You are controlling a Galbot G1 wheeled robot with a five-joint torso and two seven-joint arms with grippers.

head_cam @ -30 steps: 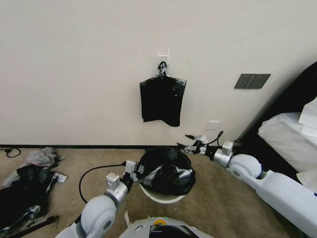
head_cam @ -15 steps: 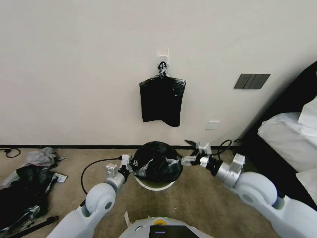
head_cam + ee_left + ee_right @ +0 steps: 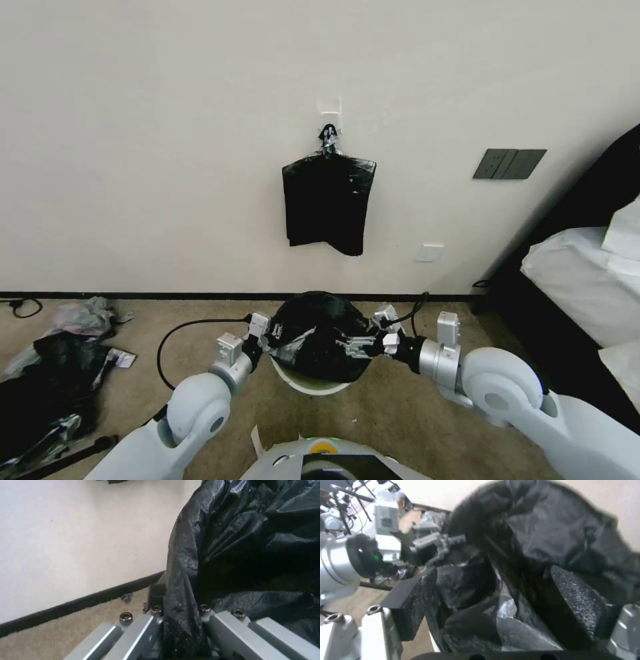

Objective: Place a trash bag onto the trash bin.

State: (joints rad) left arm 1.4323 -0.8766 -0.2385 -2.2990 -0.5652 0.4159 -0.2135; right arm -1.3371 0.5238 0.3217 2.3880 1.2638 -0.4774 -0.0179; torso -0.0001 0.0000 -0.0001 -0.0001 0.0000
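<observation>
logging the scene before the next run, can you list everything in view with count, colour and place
trash bag: one, glossy black, bunched over the bin's top
trash bin: one, cream-white, on the carpet, near side showing under the bag
sheaf of bags: one, black, hanging from a wall hook
litter heap: one, black and grey, on the floor far left
switch panel: one, dark grey, on the wall right
wall socket: one, white, low on the wall
bed: one, white bedding, right edge
left gripper: shut on the bag's left edge
right gripper: open around the bag's right side
</observation>
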